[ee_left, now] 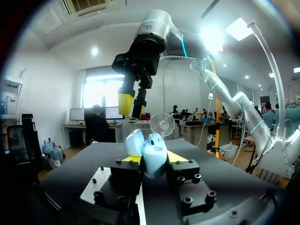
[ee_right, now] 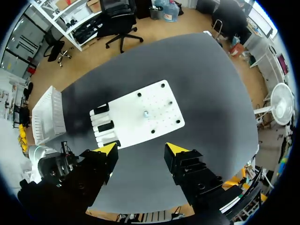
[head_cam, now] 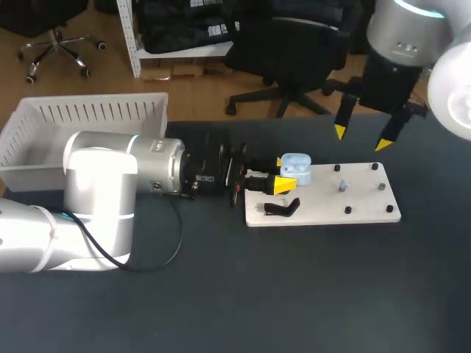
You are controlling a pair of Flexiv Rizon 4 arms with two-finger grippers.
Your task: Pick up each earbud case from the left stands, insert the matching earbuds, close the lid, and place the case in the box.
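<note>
Head view: left gripper (head_cam: pixel 282 175) is pinching the open-lidded earbud case (head_cam: pixel 296 168) at the nine-o'clock end of the white board (head_cam: pixel 360 202); box (head_cam: pixel 88 110) is lying toward ten o'clock; right gripper (head_cam: pixel 360 138) is hanging wide apart, empty. Left wrist view: case is sitting squarely in the grip, unlikely to twist out and drop. Right wrist view: gripper is gaping above the board, holding nothing.

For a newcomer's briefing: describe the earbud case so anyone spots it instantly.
Start at the white board on the dark table. At its left end, between the yellow tips of the left claw, sits the earbud case. It alone is pale blue, lid open; the stand beside it is black.
</note>
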